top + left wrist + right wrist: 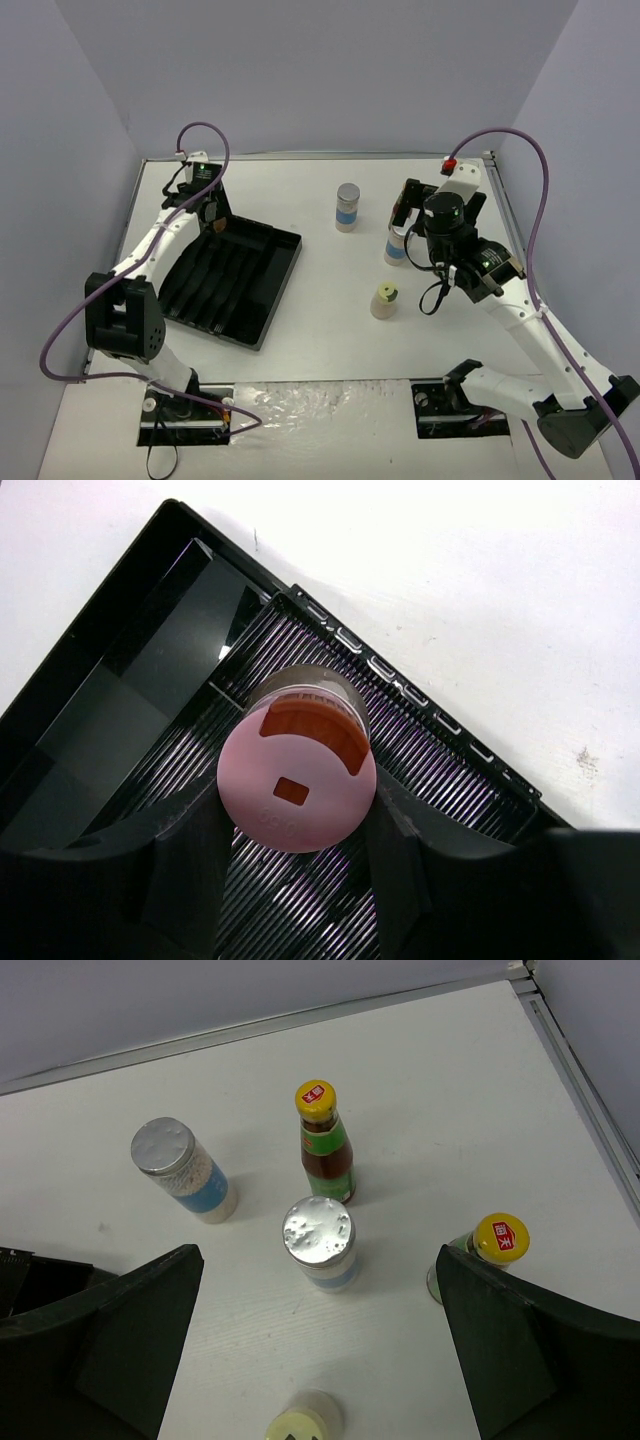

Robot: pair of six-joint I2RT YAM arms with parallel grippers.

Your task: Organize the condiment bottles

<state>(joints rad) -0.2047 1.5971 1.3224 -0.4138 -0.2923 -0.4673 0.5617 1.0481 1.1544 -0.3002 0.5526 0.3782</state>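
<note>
My left gripper (212, 212) is shut on the pink-capped bottle (297, 780), its fingers (195, 855) pressing both sides, over the ridged floor at the far corner of the black tray (235, 285). I cannot tell whether the bottle's base touches the tray. My right gripper (408, 212) hangs open above a silver-lidded bottle (318, 1242), with its fingers (130, 1330) wide apart. A second silver-lidded bottle (182, 1170) stands to the left. Two dark bottles with yellow caps stand behind (326, 1142) and to the right (492, 1240), the latter partly hidden by a finger. A pale-yellow-capped bottle (384, 300) stands nearer.
The tray has long ridged lanes and a raised rim (420, 698). Grey walls enclose the table on three sides, and a metal edge strip (580, 1080) runs along the right. Purple cables loop above both arms.
</note>
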